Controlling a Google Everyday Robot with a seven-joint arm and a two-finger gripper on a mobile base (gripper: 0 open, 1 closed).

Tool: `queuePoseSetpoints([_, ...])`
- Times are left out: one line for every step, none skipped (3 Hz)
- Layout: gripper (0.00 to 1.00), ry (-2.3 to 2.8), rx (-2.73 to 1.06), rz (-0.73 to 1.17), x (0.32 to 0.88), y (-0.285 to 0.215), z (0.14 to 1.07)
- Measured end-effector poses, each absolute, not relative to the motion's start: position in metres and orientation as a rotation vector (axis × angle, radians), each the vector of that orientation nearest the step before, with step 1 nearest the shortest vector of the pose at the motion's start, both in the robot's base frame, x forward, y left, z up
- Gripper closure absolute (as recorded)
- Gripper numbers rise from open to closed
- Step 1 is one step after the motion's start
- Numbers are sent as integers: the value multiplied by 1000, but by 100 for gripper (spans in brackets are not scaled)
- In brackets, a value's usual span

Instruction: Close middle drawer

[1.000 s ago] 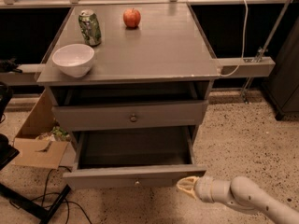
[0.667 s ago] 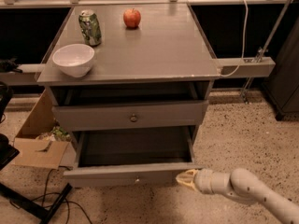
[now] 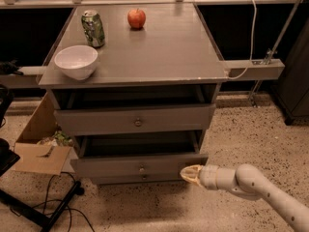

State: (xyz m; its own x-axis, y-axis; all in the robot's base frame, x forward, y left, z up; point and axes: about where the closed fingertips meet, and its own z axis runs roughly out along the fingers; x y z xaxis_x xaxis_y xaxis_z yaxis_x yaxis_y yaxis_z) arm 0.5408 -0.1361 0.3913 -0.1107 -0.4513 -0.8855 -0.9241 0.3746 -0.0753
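Middle drawer, partly out, right front corner against gripper, fingers together.

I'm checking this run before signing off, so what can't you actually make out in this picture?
Camera view:
- Middle drawer interior: dark shadow under the upper drawer hides most of it.
- End effector at that drawer's right front corner: contact with the panel is unclear.
- Arm: cut off by the bottom right edge.
- Green can: lettering cannot be read.
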Motion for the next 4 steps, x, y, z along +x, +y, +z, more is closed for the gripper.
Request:
queuePoseSetpoints([100,1719,-1221,657,543,-135,390])
queuePoseSetpoints([100,1690,-1224,681,553,-129,381])
queuePoseSetpoints([100,1623,-1268,769,573,-104,361])
queuePoseSetpoints([100,1602,-1280,783,582,-100,359])
